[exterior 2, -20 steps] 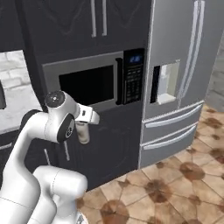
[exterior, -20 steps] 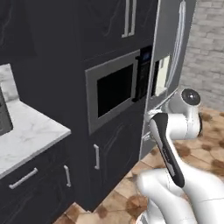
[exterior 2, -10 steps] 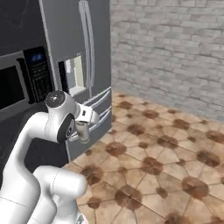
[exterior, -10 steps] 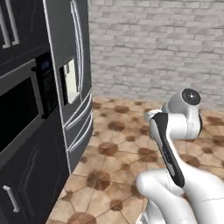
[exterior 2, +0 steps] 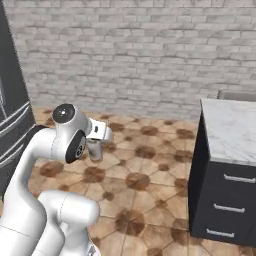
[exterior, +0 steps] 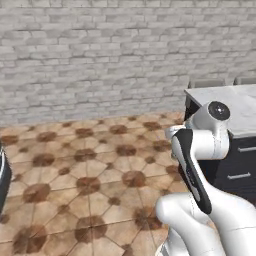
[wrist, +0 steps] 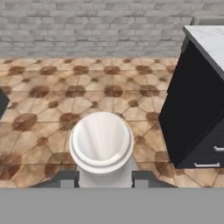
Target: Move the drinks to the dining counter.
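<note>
Brick-walled kitchen, arm folded, tool [exterior 2: 95, 150] gripping white-capped bottle [wrist: 101, 143].

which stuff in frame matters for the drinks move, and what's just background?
Job:
- cream bottle with white cap, held between the gripper fingers
- dining counter, marble top over dark drawers

Background:
- brick wall
- tiled floor
- dark fridge edge
</note>
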